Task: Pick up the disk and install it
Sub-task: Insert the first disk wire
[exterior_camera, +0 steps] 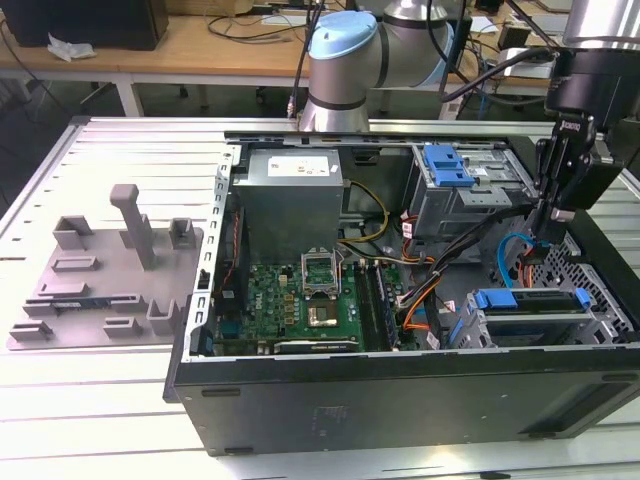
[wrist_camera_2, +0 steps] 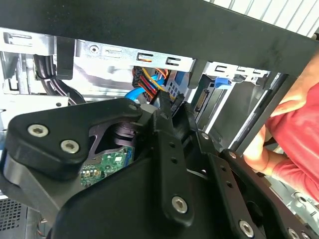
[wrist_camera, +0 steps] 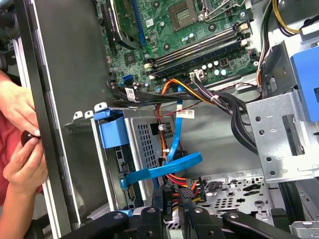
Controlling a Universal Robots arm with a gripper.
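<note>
We could read no print anywhere. A white label (exterior_camera: 294,166) on the power supply (exterior_camera: 290,210), well apart from the gripper (exterior_camera: 545,222), and a white tag (wrist_camera: 185,114) on the blue cable (wrist_camera: 175,137) near it were illegible.

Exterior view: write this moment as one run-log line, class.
gripper: low inside computer case, near drive cage | disk: in drive cage | person's hand: not in this view

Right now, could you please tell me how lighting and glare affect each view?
Exterior view: even room light, the motherboard well lit, the case's black side wall dark. Second wrist view: the black hand looks dark against bright metal. First wrist view: evenly lit, mild glare on the drive cage.
</note>
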